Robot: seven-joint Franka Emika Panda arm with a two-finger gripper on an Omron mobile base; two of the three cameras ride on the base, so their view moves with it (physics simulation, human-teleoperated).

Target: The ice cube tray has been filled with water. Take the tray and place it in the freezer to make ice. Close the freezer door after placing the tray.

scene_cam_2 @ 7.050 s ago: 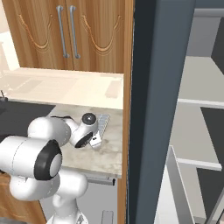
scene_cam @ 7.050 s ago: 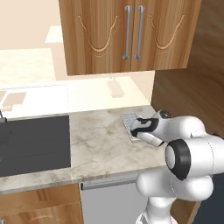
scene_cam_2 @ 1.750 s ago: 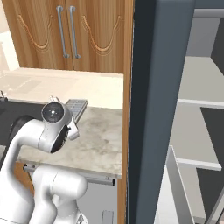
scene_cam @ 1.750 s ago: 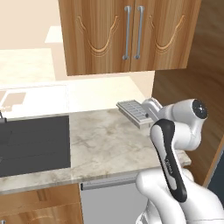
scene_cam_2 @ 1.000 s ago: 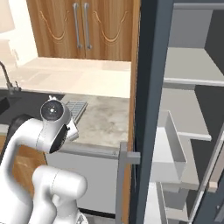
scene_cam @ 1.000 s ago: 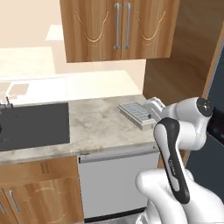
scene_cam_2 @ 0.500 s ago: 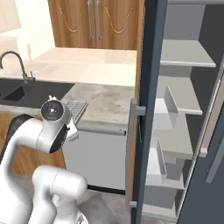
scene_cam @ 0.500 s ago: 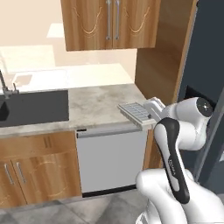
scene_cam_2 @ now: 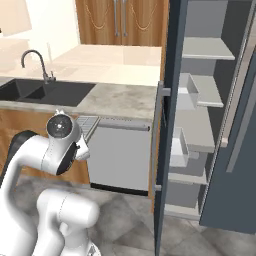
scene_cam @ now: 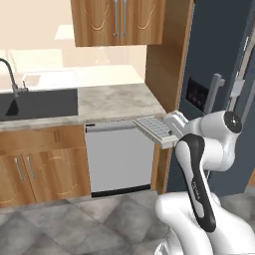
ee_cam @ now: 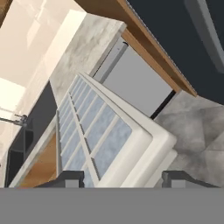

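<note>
- The whole scene has shifted since a moment ago: the base has backed away from the surface (scene_cam: 107, 102), so the silver dishwasher (scene_cam: 118, 157) and the floor now show. That is camera travel, not things moving.
- The ice cube tray (scene_cam: 155, 129) has left the surface and is carried in the air in front of the dishwasher, roughly level.
- The hand (ee_cam: 122, 177) is clamped on the tray's near end, a finger on either side.
- The freezer (scene_cam_2: 200, 130) stands open on the right, shelves bare, with the freezer door (scene_cam_2: 167, 125) swung out between tray and shelves.
- Judged: pickup done; next comes rounding the door edge, keeping the tray flat.
</note>
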